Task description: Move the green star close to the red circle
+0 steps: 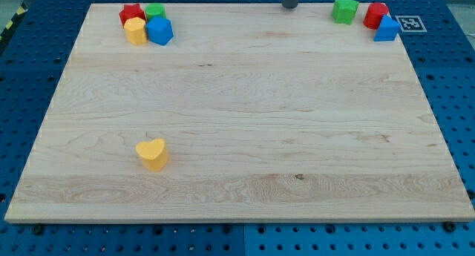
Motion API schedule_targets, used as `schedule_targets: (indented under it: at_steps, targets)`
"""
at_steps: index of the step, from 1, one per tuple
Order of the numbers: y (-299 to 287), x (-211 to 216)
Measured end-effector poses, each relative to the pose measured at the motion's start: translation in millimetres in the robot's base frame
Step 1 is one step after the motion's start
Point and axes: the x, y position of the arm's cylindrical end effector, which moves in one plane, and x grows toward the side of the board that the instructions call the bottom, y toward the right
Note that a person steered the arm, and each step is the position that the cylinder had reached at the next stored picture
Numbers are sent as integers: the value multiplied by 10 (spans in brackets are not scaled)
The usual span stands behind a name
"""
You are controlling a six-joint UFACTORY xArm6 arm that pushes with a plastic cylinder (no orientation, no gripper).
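The green star (344, 10) sits at the view's top right, near the board's top edge. The red circle (375, 15) is just to its right, with a small gap between them. A blue triangle (386, 29) touches the red circle's lower right side. My tip (290, 7) shows as a dark rod end at the view's top edge, left of the green star and apart from it. It touches no block.
A cluster sits at the top left: a red block (131, 13), a green block (155, 12), a yellow hexagon (136, 30) and a blue block (159, 31). A yellow heart (152, 153) lies at the lower left. The wooden board (245, 115) rests on a blue pegboard.
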Motion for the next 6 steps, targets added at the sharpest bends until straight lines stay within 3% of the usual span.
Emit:
schedule_targets:
  at_steps: [1,5,6]
  targets:
    - [460,131]
    - [705,330]
    - [577,618]
